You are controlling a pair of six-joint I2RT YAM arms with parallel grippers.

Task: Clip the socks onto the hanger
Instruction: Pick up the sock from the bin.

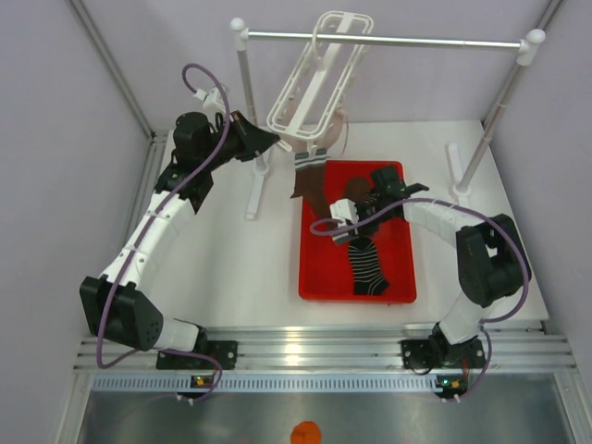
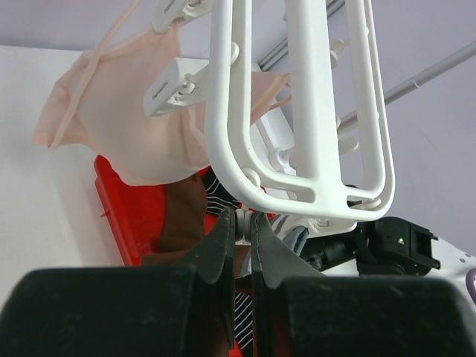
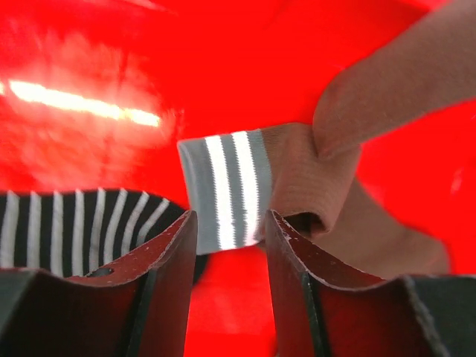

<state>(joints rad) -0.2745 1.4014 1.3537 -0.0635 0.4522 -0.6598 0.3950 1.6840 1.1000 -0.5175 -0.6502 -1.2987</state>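
left gripper [image 2: 242, 224]: your fingers were narrow, pinched on a white peg [image 2: 239, 216] at the hanger's [image 2: 312, 111] low end.
right gripper [image 3: 229, 223]: your fingers stood half apart astride a brown sock's [image 3: 305, 178] striped cuff [image 3: 223, 190]; they did not grip it yet.
sock place: in the red tray [image 3: 223, 59], at 5 o'clock from the hanger.
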